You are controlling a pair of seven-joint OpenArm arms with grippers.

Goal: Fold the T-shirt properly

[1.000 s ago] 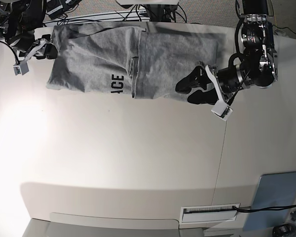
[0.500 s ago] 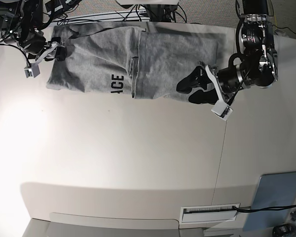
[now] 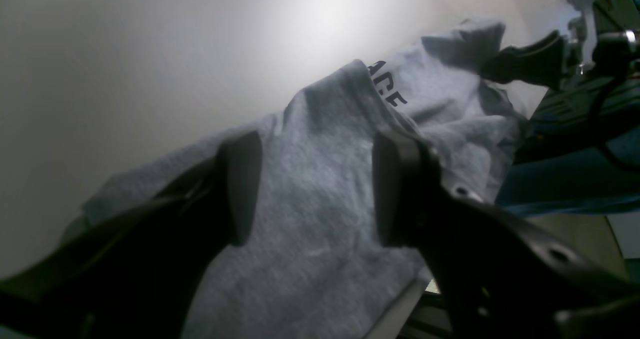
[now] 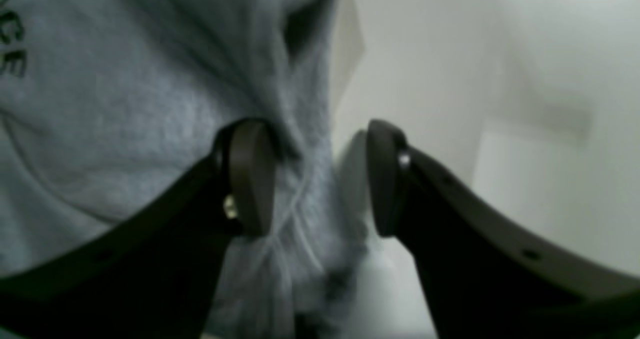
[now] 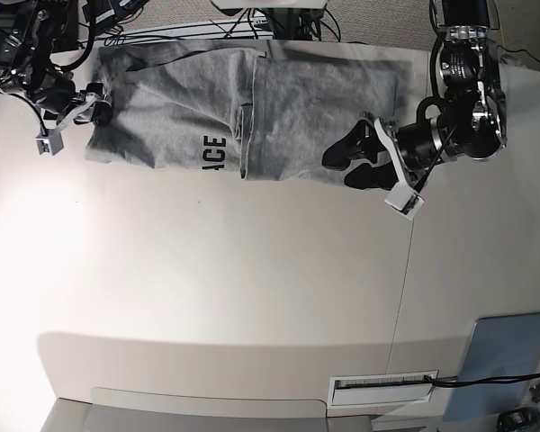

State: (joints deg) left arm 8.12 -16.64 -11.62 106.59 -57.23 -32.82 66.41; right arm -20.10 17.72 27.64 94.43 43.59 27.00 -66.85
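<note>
Grey T-shirt (image 5: 252,112) spread long and rumpled across the far part of the white table (image 5: 252,288), black letters "ACE" showing near its nearer hem.

Left gripper (image 5: 346,166) parted wide, empty — both dark fingers (image 3: 240,189) over the cloth, plain grey fabric showing in the gap between them, the lettering farther ahead of the tips. Seen from the base view, at the shirt's near corner on that side, fingertips over the hem. Contact with the cloth not clear.

Right gripper (image 5: 97,101) also spread wide, nothing clamped — at the opposite end of the shirt, against its outer edge. From the right wrist view, one finger (image 4: 250,179) over the bunched grey edge, the other (image 4: 382,179) past it over bare table; the edge of the cloth lying in the gap between the two.

Blue-grey panel (image 5: 506,351) far off from both grippers, at the table's near corner.
</note>
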